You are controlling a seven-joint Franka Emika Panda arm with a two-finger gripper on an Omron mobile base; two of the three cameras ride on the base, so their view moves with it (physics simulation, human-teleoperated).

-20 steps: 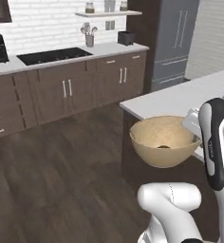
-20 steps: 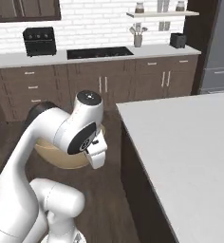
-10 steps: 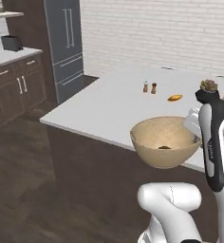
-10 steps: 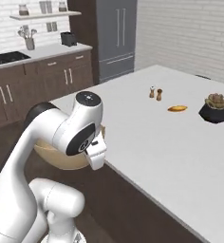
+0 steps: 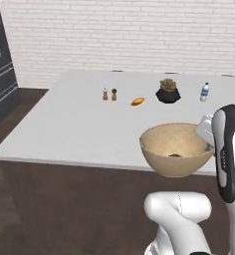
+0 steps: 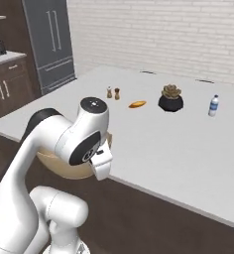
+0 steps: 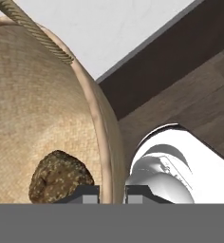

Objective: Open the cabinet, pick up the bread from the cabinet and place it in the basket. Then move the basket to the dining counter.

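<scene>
No brand, label or other writing could be read on anything in the pictures.

One basket (image 5: pixel 175 148) was held up in the air at the near edge of the dining counter (image 5: pixel 79 124), over the dark wood floor (image 5: pixel 50 209) in front of it. In the hand view the gripper (image 7: pixel 112 192) had its two fingers one on each side of the basket's rim, one tip inside the wall and one outside, clamped on it. One piece of bread (image 7: pixel 59 176), brown and speckled, lay on the bottom of the basket, touching the woven inside close to the gripped wall; from the left base view it showed as a small dark lump (image 5: pixel 175 155) low in the bowl.

On the counter stood two small shakers (image 5: pixel 109 94) side by side, one pale and one darker. Near them to the right lay one small orange-brown item (image 5: pixel 137 101), too small to identify. Further right sat one black pot with a plant (image 5: pixel 168 91), then one water bottle (image 5: pixel 204 92) with a dark blue cap. A white brick wall (image 5: pixel 124 35) ran behind the counter, and one dark fridge (image 6: pixel 50 44) with two long handles stood off to the left.
</scene>
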